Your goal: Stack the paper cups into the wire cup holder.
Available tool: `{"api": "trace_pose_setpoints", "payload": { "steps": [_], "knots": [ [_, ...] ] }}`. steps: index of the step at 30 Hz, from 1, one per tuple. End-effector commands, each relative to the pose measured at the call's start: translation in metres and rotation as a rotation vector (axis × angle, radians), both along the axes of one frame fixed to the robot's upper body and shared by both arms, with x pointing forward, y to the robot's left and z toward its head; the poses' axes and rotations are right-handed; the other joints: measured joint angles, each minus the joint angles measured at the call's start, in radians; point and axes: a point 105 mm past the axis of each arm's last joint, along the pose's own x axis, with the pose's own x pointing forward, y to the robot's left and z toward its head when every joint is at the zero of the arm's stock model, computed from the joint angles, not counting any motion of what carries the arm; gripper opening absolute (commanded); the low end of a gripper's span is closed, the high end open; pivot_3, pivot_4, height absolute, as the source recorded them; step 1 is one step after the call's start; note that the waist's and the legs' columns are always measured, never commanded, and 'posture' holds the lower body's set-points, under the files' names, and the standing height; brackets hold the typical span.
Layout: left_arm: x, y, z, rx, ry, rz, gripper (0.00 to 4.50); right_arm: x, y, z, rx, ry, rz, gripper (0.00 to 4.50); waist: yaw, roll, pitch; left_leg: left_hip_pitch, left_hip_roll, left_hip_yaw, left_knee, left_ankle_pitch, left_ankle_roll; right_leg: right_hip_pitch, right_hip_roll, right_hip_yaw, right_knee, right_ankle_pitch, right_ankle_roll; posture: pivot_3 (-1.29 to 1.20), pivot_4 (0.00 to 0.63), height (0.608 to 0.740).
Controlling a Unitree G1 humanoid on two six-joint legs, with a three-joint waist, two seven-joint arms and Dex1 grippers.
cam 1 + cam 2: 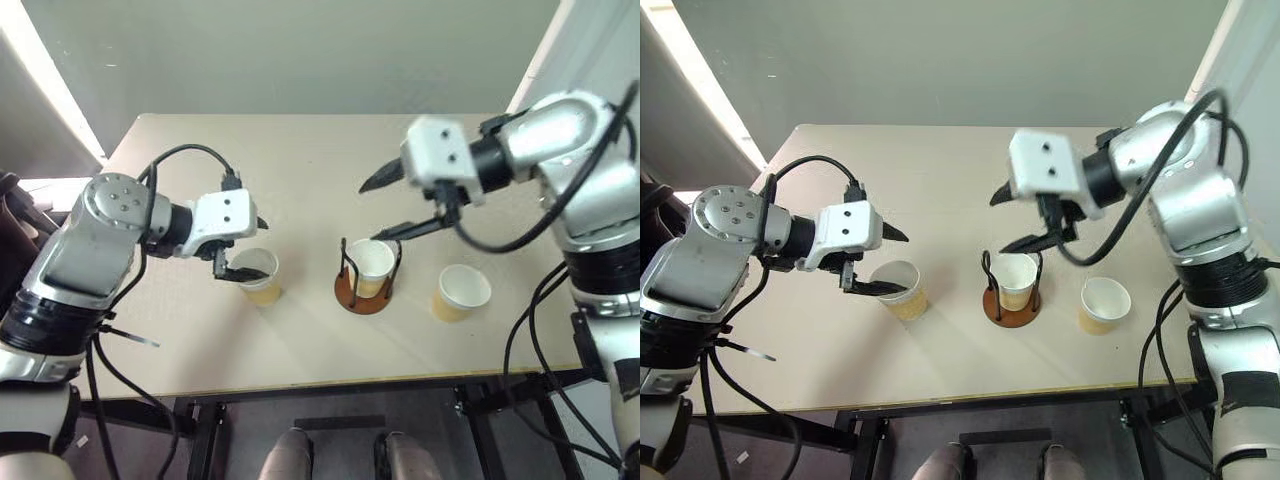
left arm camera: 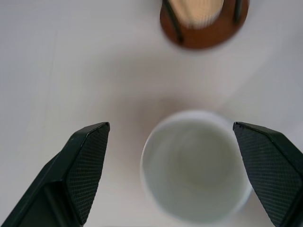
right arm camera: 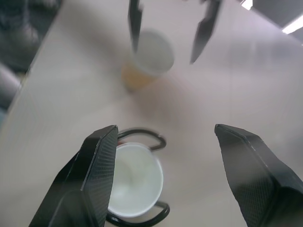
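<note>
One paper cup [image 1: 373, 262] stands inside the wire cup holder [image 1: 364, 296], whose black hoops rise from a round brown base at the table's middle. My right gripper [image 1: 386, 207] hovers open just above it, nothing between its fingers. A second paper cup [image 1: 261, 277] stands upright to the left of the holder. My left gripper [image 1: 251, 248] is open around its rim, one finger [image 1: 246, 272] over the mouth; in the left wrist view that cup [image 2: 196, 165] sits between the spread fingers. A third paper cup [image 1: 462, 291] stands free to the right of the holder.
The beige table [image 1: 300, 160] has bare room behind the cups and toward its back edge. Its front edge runs close below the cups. A wall stands behind the table.
</note>
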Motion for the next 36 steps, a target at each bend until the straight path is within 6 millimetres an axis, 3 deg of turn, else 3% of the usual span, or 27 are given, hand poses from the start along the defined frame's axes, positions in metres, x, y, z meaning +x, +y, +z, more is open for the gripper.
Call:
{"api": "trace_pose_setpoints", "payload": {
  "steps": [1, 7, 16, 30, 33, 36],
  "knots": [
    [-0.003, -0.008, 0.020, 0.071, -0.114, -0.033, 4.50, -0.006, -0.005, 0.016, 0.046, -0.003, -0.001, 3.36, -0.001, 0.000, 0.000, 0.000, 0.000, 0.000, 0.000, 0.000, 0.000, 0.000, 0.000, 0.000, 0.000, 0.000, 0.000, 0.00, 0.150, 0.740],
    [-0.006, 0.005, 0.008, 0.137, -0.088, 0.040, 4.50, -0.008, -0.011, 0.019, 0.042, 0.044, -0.007, 3.36, -0.008, 0.000, 0.000, 0.000, 0.000, 0.000, -0.004, 0.001, -0.001, -0.003, 0.000, 0.000, 0.001, 0.000, 0.000, 0.00, 0.150, 0.740],
    [-0.021, -0.003, -0.003, 0.113, -0.014, 0.040, 4.50, -0.009, -0.017, 0.021, 0.008, 0.064, -0.010, 3.36, -0.008, 0.000, 0.000, 0.000, 0.001, 0.000, -0.004, 0.001, -0.002, -0.003, 0.000, 0.000, 0.001, 0.000, 0.000, 0.00, 0.150, 0.740],
    [-0.007, 0.002, 0.025, 0.125, -0.144, 0.065, 4.50, -0.004, -0.024, 0.023, 0.019, 0.055, -0.042, 3.36, -0.008, 0.000, 0.000, 0.001, 0.001, 0.000, -0.004, 0.001, -0.002, -0.003, 0.000, 0.000, 0.003, 0.000, 0.000, 0.00, 0.150, 0.740],
    [-0.014, -0.002, 0.033, 0.122, -0.135, 0.027, 4.50, -0.004, -0.025, 0.023, 0.017, 0.057, -0.045, 3.36, -0.008, 0.000, 0.000, 0.000, 0.001, 0.000, -0.004, 0.001, -0.002, -0.003, 0.000, -0.001, 0.002, 0.000, 0.000, 0.00, 0.150, 0.740],
    [-0.034, -0.005, 0.028, 0.148, -0.068, -0.032, 4.50, -0.005, -0.026, 0.023, 0.014, 0.060, -0.046, 3.36, -0.009, 0.000, 0.000, 0.000, 0.001, 0.000, -0.004, 0.001, -0.002, -0.003, 0.000, 0.000, 0.002, 0.000, 0.000, 0.00, 0.150, 0.740]
  ]
}}
